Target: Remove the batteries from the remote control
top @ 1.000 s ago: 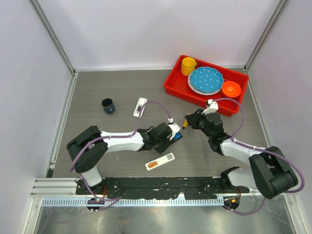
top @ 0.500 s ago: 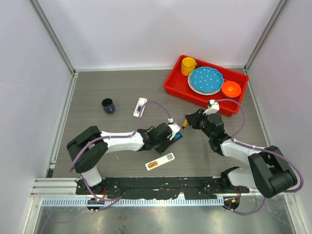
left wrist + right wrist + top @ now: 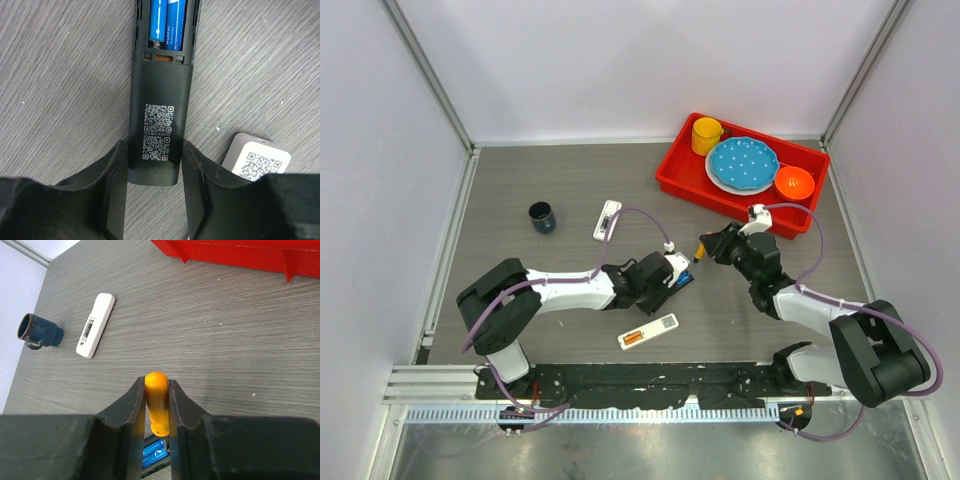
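Clamping remote (image 3: 160,90) end in part-open left gripper (image 3: 154,150), baring batteries (image 3: 167,22) just ahead, lengthwise along remote, and pinching screwdriver (image 3: 156,400) in closed right gripper (image 3: 156,385), hovering tip-down right above batteries, for prying.

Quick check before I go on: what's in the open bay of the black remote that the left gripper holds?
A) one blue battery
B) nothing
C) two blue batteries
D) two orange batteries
C: the left wrist view shows two blue batteries lying side by side in the black remote's uncovered bay.
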